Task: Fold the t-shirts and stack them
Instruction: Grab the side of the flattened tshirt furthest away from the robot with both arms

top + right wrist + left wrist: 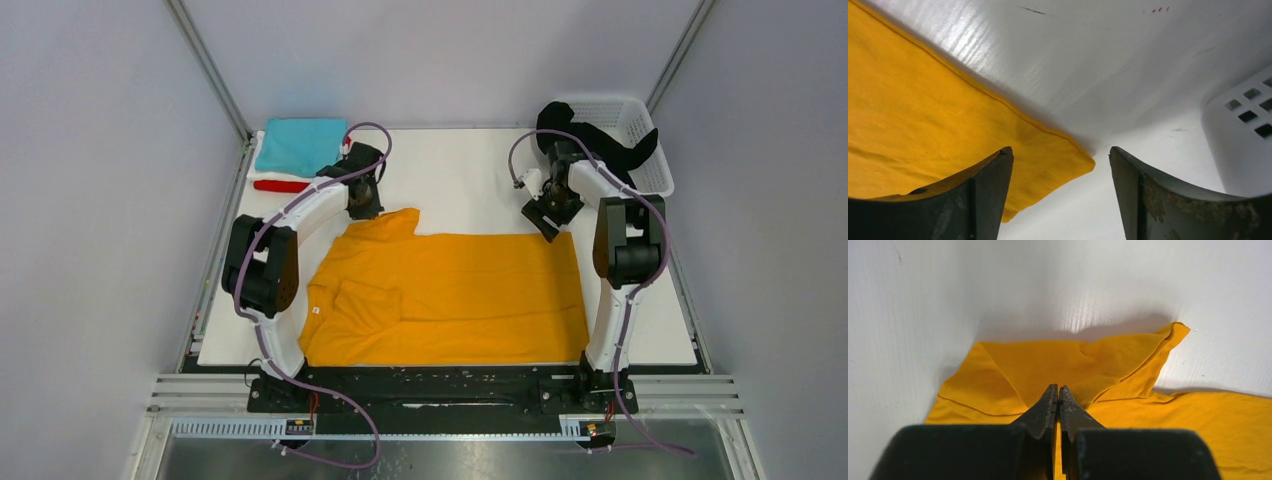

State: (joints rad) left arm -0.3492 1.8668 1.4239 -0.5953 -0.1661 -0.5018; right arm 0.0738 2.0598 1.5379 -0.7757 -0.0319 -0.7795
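The mustard-orange t-shirt (pixel 450 295) lies spread flat across the middle of the table, with a sleeve folded in at its left. My left gripper (pixel 365 200) is at the shirt's far left corner. In the left wrist view it (pixel 1058 389) is shut on a pinch of the orange cloth (pixel 1048 362), which tents toward the fingertips. My right gripper (pixel 548 215) is at the far right corner. In the right wrist view it (pixel 1060 150) is open, astride the shirt's corner (pixel 923 100). A folded teal shirt (pixel 298 145) lies on a white one, with a red one (pixel 280 186) below, at the far left.
A white lattice basket (pixel 640 120) stands at the far right corner with a black shirt (pixel 600 140) hanging over its rim. Its wall (pixel 1243 130) is close to the right of my right gripper. Bare white table (pixel 460 170) lies beyond the orange shirt.
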